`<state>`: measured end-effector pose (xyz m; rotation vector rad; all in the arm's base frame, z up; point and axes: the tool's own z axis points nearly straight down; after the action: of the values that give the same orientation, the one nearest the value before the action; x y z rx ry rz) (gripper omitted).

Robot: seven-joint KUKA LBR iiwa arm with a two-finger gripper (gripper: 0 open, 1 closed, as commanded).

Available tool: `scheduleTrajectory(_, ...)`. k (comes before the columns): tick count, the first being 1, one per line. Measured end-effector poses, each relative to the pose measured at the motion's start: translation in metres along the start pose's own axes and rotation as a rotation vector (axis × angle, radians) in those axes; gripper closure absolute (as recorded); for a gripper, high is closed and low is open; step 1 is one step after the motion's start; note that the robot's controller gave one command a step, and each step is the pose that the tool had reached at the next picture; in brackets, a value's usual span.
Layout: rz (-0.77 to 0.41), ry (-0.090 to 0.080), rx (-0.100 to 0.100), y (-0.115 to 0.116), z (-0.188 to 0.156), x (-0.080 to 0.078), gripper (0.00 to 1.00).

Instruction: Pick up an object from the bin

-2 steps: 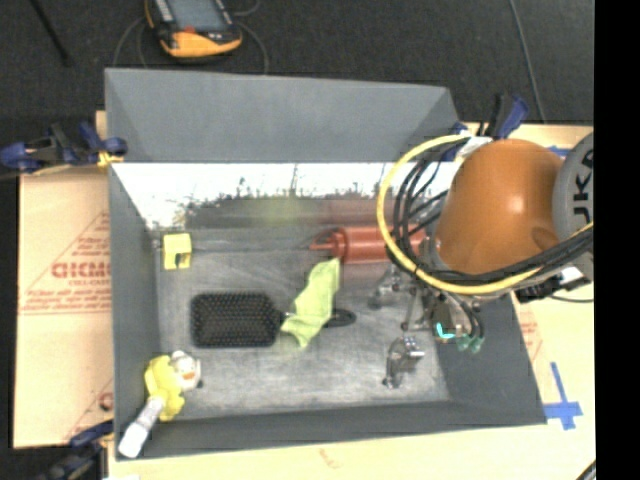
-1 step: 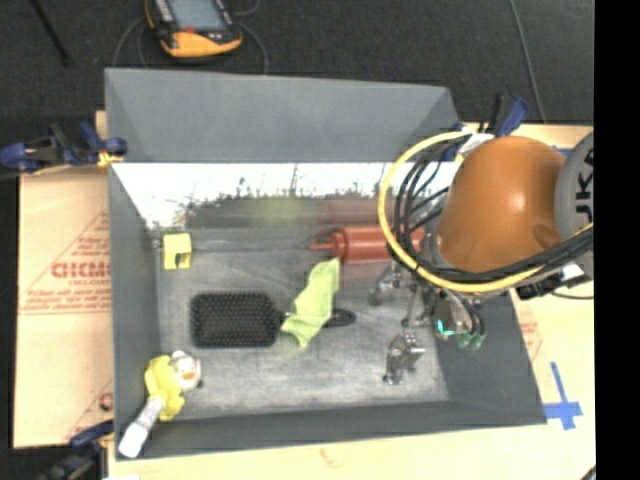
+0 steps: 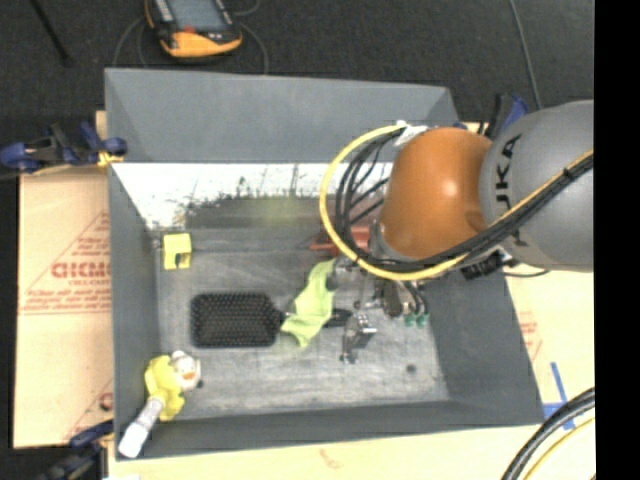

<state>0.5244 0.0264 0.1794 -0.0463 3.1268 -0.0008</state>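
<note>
Green cloth (image 3: 312, 306) mid-bin, just left of gripper (image 3: 352, 340).

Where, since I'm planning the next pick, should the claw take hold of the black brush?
Probably across the short width of the brush, on its left half, coming straight down from above. It lies flat on the bin floor with both long edges free, while the green cloth lies against its right end and could get caught there.

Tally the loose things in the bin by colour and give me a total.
Yellow: 2, a small block and a duck toy
Black: 1, a brush
Green: 1, a cloth
Total: 4 in plain sight in the bin
</note>
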Motion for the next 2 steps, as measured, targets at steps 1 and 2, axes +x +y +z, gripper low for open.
scheduleTrajectory(1,-0.114,0.016,-0.001,0.042,0.029,-0.006,0.0)
scheduleTrajectory(2,0.0,0.011,-0.002,0.065,0.031,-0.025,0.0)
